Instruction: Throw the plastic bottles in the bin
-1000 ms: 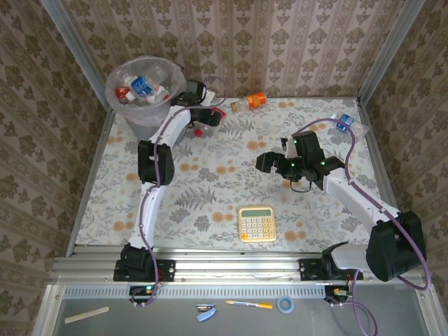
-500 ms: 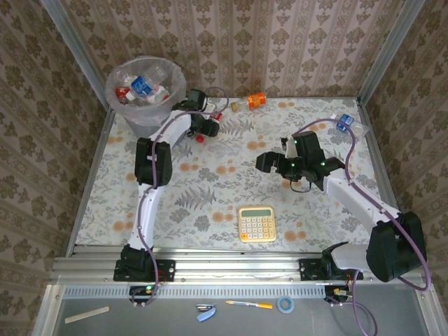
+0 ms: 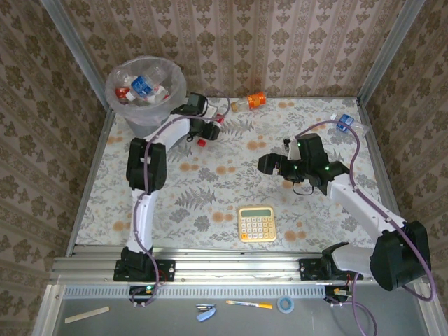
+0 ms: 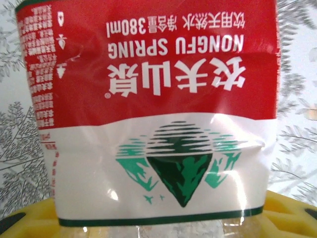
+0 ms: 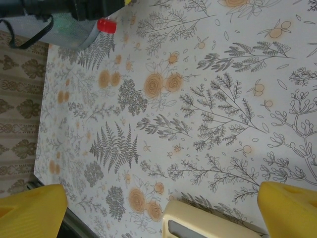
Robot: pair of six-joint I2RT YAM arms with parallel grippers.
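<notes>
A crushed plastic bottle (image 4: 158,99) with a red and white label sits between the yellow fingers (image 4: 292,208) of my left gripper (image 4: 158,220), which is shut on it. From above, that gripper (image 3: 208,129) is just right of the bin (image 3: 115,98), and the bottle's red cap (image 3: 201,142) sticks out toward the near side. The grey bin holds several bottles. An orange-labelled bottle (image 3: 250,101) lies by the back wall, and a blue-labelled one (image 3: 345,123) lies at the far right. My right gripper (image 3: 269,164) hangs open over mid-table with nothing between its fingers (image 5: 290,208).
A yellow calculator (image 3: 256,222) lies near the front edge, and its corner (image 5: 213,223) shows below my right gripper. Patterned walls close in the table at the back and both sides. A metal rail (image 3: 231,267) runs along the front.
My left gripper has closed on the red-labelled bottle and shifted a little with it. The right arm has barely moved.
</notes>
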